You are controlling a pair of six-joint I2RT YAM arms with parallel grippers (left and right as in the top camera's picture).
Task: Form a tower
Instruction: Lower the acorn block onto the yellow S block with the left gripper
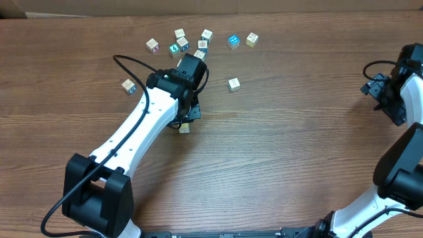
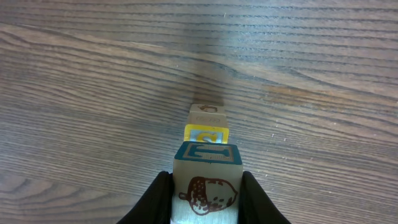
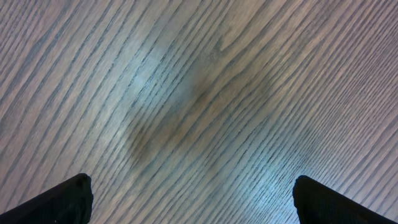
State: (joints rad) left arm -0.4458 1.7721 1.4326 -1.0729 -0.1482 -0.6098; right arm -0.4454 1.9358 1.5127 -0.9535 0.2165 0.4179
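The left hand (image 2: 207, 202) is clenched on an acorn-printed cube (image 2: 207, 186) directly over the tower (image 2: 206, 133) mid-table (image 2: 93, 93), while the right hand (image 3: 193, 199) hangs released, jaws wide, well apart

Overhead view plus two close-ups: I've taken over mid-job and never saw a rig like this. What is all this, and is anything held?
Two robot arms sit at a wooden table. The overhead view looks down on both; each close-up comes from a camera on a wrist, looking past its own fingers. Loose picture cubes lie scattered at the table's far side. The left gripper is shut on an acorn-printed block, with two more blocks lined up beyond it, apparently the tower being built. The right gripper is open, holding nothing, over bare wood.
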